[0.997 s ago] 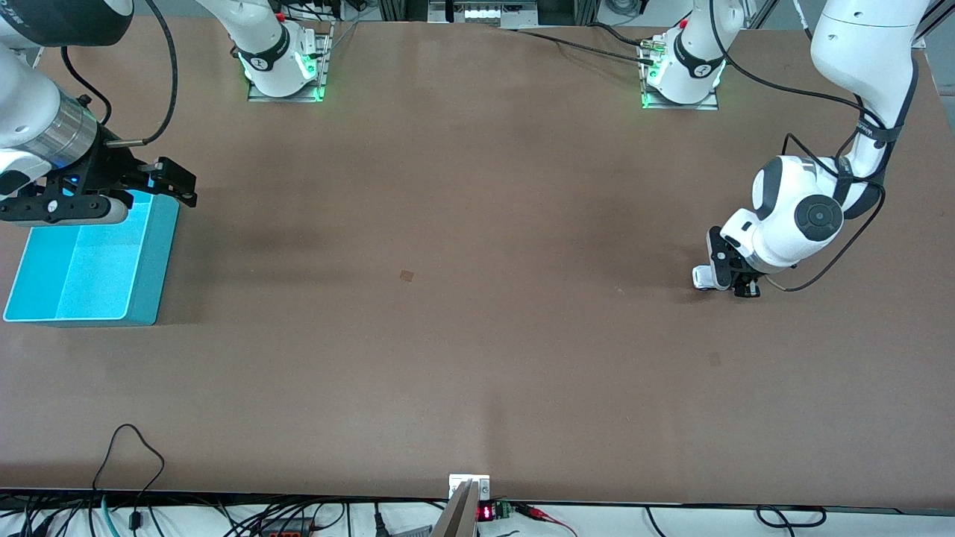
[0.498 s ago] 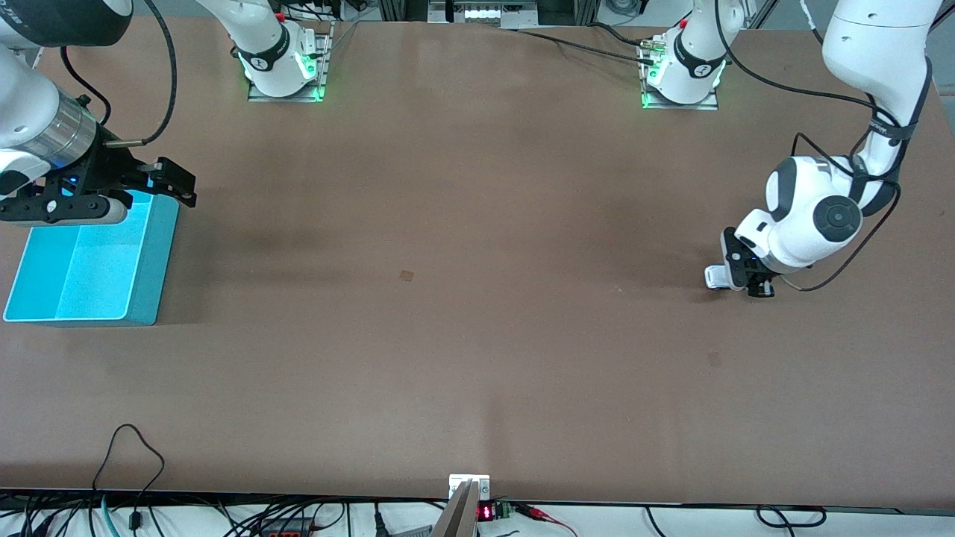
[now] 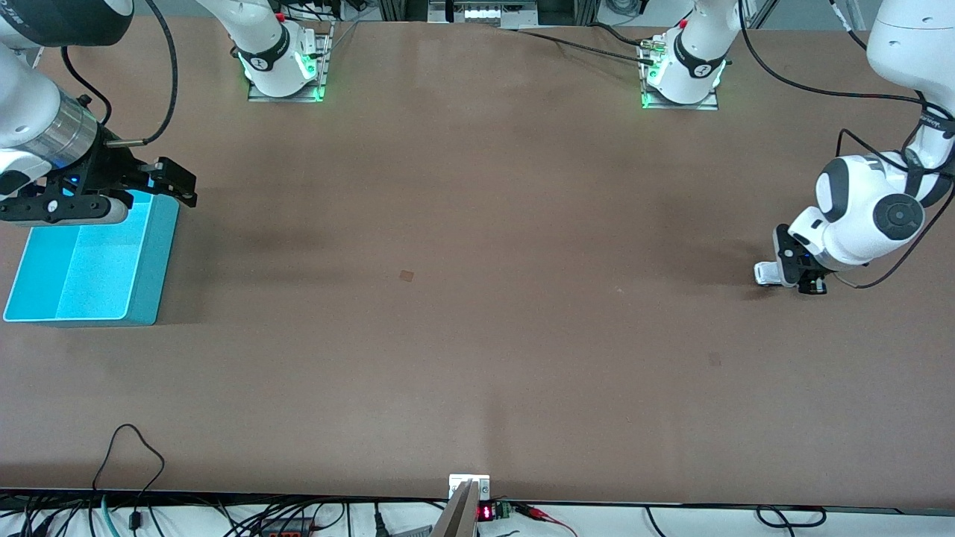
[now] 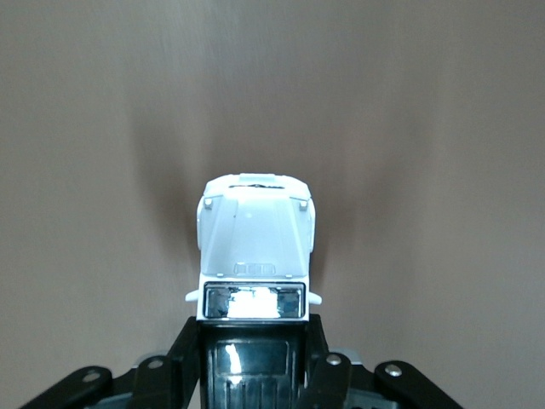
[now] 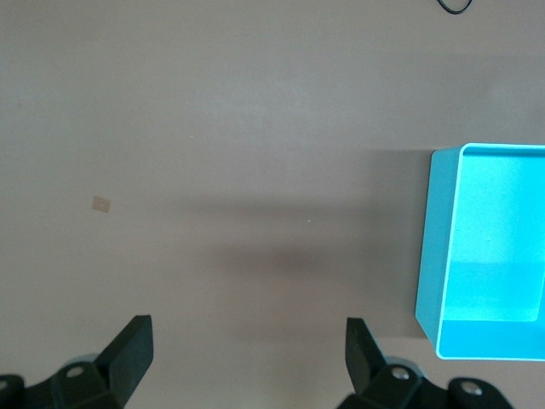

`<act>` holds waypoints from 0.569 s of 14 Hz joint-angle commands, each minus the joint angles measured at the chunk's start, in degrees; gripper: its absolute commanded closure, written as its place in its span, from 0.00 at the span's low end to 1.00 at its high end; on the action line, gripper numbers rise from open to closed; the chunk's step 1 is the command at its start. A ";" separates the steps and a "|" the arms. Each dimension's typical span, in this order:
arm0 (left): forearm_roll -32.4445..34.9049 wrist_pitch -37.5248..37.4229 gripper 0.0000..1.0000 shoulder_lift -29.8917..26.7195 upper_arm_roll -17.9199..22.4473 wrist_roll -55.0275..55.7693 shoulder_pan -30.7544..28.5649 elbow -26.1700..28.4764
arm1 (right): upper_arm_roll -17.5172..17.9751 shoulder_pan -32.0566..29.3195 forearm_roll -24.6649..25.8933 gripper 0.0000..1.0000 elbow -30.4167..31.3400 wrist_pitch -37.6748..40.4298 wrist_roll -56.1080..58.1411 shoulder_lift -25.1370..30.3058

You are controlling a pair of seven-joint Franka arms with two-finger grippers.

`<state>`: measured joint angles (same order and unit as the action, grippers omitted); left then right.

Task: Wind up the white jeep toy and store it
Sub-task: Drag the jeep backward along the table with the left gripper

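The jeep (image 4: 255,247) is clamped in the left tool (image 3: 789,277), low on the surface at 3 o'clock; winding seems underway. The right tool (image 3: 153,181), fingers apart, waits beside the bin (image 3: 153,261) at 9 o'clock; storing remains.

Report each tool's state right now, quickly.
Left tool: shut on the white jeep toy, low at the table.
Right tool: open, holding nothing, beside the turquoise bin.

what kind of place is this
Probably a robotics lab bench: two Franka arms bolted to a bare brown table, cables and electronics along its edge, and just a turquoise bin and a white jeep toy.
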<state>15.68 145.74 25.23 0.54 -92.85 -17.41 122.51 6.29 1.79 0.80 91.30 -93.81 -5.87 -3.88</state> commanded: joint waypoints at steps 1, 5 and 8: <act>1.37 -1.07 0.87 2.89 -0.19 -4.26 -3.15 -0.86 | 0.13 0.05 0.17 0.00 -1.12 0.47 0.07 -0.34; 1.81 2.79 0.87 4.38 -0.19 -6.90 -6.58 -0.86 | 0.13 0.14 0.26 0.00 -1.03 0.38 0.06 -0.34; 1.81 2.97 0.85 4.56 -0.37 -6.91 -6.50 -0.86 | 0.13 0.05 0.17 0.00 -1.12 0.38 0.07 -0.34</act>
<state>15.78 148.71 26.22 0.52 -98.77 -22.83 121.70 6.29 1.80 0.80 91.30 -93.81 -5.87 -3.88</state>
